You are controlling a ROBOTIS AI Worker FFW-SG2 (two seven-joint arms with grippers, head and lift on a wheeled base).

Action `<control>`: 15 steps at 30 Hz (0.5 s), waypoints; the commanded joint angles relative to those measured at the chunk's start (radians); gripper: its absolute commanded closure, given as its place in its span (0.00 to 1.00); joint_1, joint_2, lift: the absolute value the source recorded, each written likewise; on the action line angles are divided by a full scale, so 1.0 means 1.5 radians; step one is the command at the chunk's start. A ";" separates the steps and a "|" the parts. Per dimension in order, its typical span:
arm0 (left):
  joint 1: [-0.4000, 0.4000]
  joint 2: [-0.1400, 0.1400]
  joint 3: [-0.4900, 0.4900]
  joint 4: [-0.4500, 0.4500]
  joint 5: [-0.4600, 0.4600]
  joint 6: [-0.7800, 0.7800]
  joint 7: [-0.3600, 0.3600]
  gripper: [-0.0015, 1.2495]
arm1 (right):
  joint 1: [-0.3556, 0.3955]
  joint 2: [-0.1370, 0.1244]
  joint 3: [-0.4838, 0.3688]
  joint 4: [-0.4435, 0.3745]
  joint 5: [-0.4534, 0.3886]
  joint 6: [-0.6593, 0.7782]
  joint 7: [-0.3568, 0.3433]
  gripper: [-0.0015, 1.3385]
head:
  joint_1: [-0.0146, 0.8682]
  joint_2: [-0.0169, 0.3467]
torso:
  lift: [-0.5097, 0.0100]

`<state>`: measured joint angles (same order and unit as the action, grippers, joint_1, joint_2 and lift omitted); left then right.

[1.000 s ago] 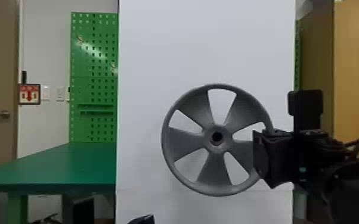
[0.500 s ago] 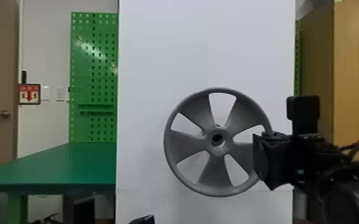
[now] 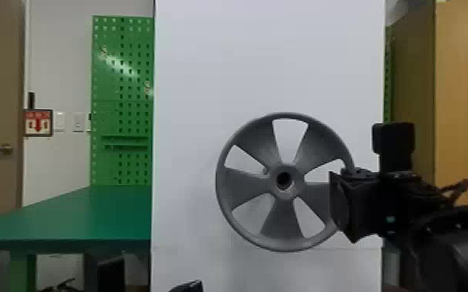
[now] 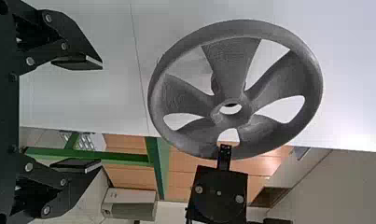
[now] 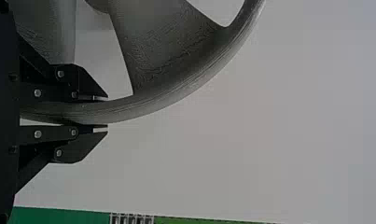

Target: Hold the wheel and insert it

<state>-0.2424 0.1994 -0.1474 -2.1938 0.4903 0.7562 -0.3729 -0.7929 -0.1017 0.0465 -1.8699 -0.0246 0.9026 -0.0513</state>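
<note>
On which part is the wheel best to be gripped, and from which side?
Likely the thin outer rim, coming from the robot's right, one finger inside and one outside, as the right gripper does. The wheel faces the robot upright, with finger room between its spokes.

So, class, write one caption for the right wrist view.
Right end effector closed on the rim of a grey wheel, with a white panel behind.

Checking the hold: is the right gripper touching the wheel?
Touching: the right wrist view shows the right gripper closed on the wheel, a finger against each side of its rim.
</note>
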 commanded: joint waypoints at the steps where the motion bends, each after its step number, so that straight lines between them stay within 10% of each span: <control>1: -0.001 0.000 -0.001 0.000 0.000 0.000 0.000 0.40 | -0.006 -0.002 0.002 0.010 0.001 -0.003 0.003 0.77 | 0.02 0.07 | 0.03; 15: -0.001 0.000 -0.001 0.001 0.000 0.000 0.000 0.40 | -0.022 -0.005 0.007 0.031 0.012 -0.016 0.016 0.77 | 0.02 0.07 | 0.03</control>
<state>-0.2439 0.1994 -0.1488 -2.1922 0.4909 0.7562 -0.3729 -0.8190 -0.1055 0.0553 -1.8284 -0.0105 0.8799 -0.0280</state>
